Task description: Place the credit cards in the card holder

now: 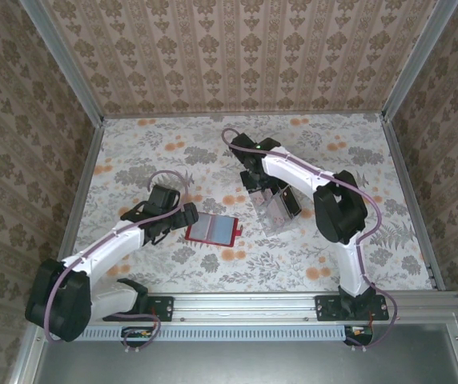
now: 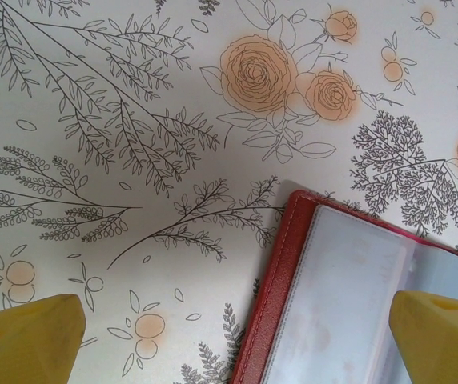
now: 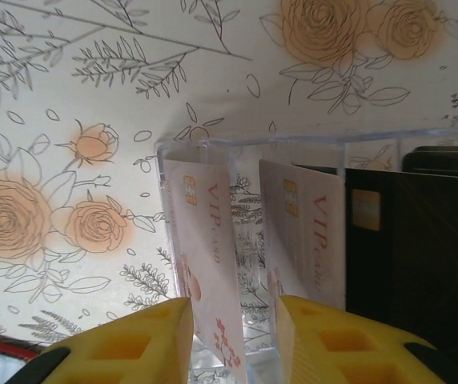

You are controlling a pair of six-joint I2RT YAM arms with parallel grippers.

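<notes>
The card holder [image 1: 211, 230] lies open on the desk [image 1: 133, 152], just left of the clear tray [image 1: 281, 214], where the credit cards [image 3: 421, 240] stand upright. The right gripper [image 3: 233, 304] has its jaws set narrow astride one white card [image 3: 205, 256], a gap showing beside it; the left gripper [image 2: 235, 308] hangs over the holder's left edge, jaws wide

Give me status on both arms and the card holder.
Left gripper open above opened card holder. Right gripper straddling white VIP card in clear tray, not clamped. No obstruction seen.
</notes>
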